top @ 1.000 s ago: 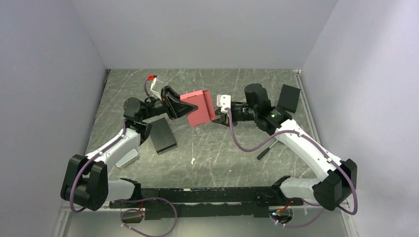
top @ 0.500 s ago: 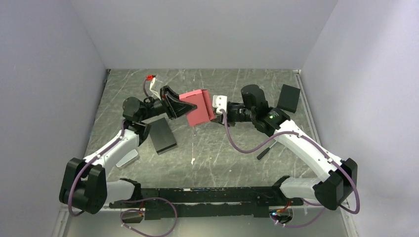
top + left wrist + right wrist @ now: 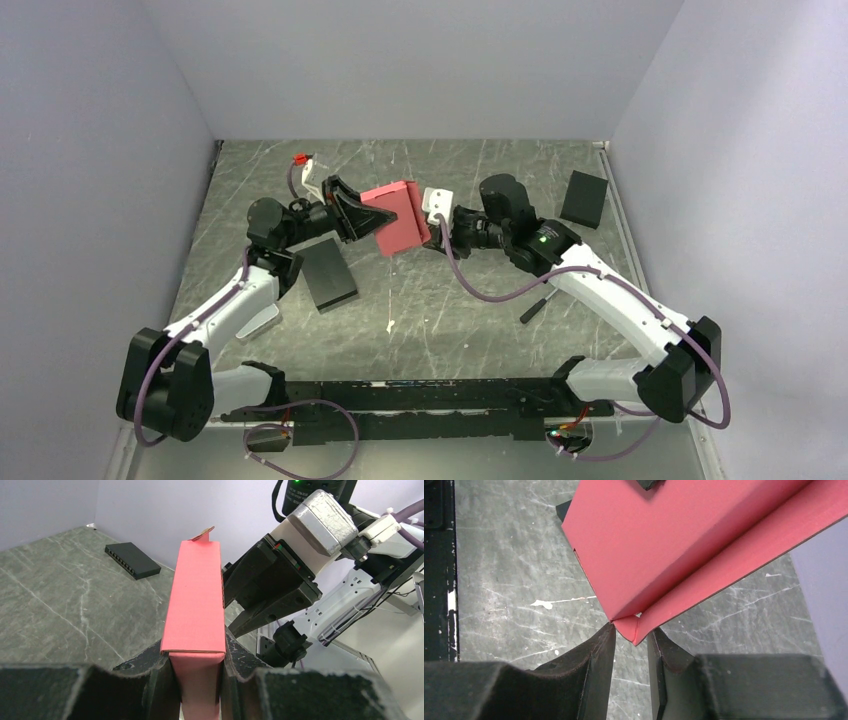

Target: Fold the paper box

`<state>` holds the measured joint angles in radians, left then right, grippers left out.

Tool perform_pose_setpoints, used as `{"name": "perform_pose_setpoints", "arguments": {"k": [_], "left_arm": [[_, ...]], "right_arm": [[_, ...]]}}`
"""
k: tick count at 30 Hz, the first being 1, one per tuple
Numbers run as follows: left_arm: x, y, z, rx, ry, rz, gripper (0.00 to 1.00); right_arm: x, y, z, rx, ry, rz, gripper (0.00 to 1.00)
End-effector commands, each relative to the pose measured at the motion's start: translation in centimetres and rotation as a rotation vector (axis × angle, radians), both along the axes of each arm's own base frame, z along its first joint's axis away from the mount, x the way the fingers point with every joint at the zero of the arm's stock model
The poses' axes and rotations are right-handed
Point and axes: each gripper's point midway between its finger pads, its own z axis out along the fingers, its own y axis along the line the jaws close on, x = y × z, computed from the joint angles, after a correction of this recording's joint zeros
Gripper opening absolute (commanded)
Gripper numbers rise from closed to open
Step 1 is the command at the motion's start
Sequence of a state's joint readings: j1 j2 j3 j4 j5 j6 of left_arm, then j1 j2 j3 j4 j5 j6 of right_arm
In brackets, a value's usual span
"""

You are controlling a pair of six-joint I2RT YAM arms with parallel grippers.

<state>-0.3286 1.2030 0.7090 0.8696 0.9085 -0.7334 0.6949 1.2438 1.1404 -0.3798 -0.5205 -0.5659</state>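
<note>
Above the far middle of the scratched grey tabletop (image 3: pixel 450 290), the red-pink thin cardboard paper box (image 3: pixel 398 218) hangs in the air between the two arms, clear of the surface. The left gripper (image 3: pixel 365 217) is clamped on the box's left side, a finger pressed to each broad face. The box's long axis runs from back to front, across the line to the right gripper (image 3: pixel 631 637).

That gripper meets the box's right side at its lower corner. A small loose corner flap (image 3: pixel 629 629) pokes into the narrow gap between its fingers. The jaws stand slightly apart around the flap, and I cannot tell whether they actually pinch it.

The flap lies nearer the right arm, so tucking it in looks like that arm's job while the left braces.
</note>
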Motion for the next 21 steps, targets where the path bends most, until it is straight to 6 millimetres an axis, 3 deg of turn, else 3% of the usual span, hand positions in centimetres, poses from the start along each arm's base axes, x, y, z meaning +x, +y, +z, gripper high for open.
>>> {"name": "perform_pose_setpoints", "arguments": {"k": [1,13,21], "left_arm": [[1.1,0.8,1.6,-0.032,-0.071,0.103,0.03],[1.6,1.8,1.3,-0.034,-0.066,0.18,0.03],[1.1,2.0,0.8,-0.016,-0.061,0.131,0.03]], "right_arm": [[-1.0,2.4,3.8,0.119,-0.001,0.036,0.33],[-2.2,3.7,4.0,0.204,0.175,0.052,0.49],[-1.8,1.9,5.9,0.258,0.211,0.061,0.63]]}}
